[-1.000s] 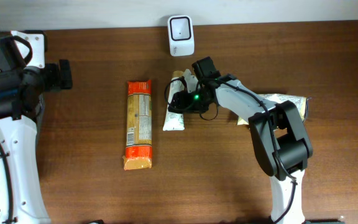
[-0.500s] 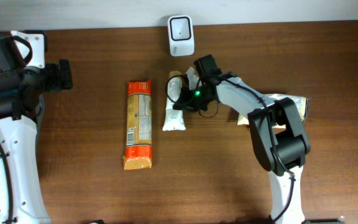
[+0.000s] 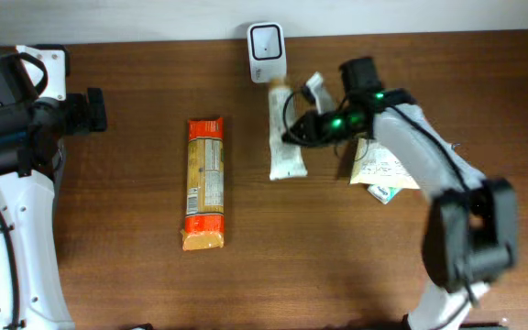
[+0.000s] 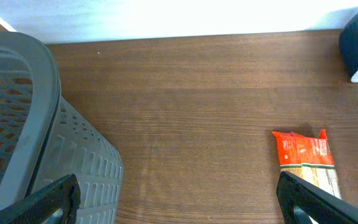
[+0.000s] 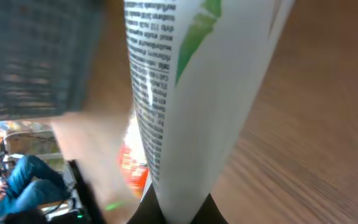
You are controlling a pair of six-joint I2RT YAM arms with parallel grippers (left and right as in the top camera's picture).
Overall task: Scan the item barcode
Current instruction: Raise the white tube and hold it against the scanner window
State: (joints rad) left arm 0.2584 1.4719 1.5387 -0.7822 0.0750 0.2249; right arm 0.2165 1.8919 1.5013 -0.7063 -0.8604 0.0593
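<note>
You have the white pouch [image 3: 285, 147] toward the back edge of the table [image 3: 108, 266], a little right of centre; it runs lengthwise front to back, its far end just beside the scanner [image 3: 267, 40]; whether the two touch, you cannot tell from overhead

The right gripper [image 3: 301, 128] is clamped on the pouch from its right side, about midway along; the right wrist view shows the dark fingers pinching the pouch's edge at the bottom of frame, with a green stripe and small black print on the white face; that view is blurred, the print unreadable, and no barcode can be made out; whether the pouch's near end rests on the wood is unclear

The scanner stands at the back edge, white body with a dark window facing up to the overhead camera

Under the right arm, right of the pouch, a pale flat packet [image 3: 388, 165] lies on the table, partly hidden by the arm

Left of the pouch and apart from it, an orange pasta packet [image 3: 204, 183] lies flat, also lengthwise front to back

The left gripper [image 3: 96, 110] sits near the left edge, well apart from all the goods; its jaws stand wide and hold nothing; its wrist view shows a grey mesh basket [image 4: 23, 93] at the left, bare wood between the fingers
</note>
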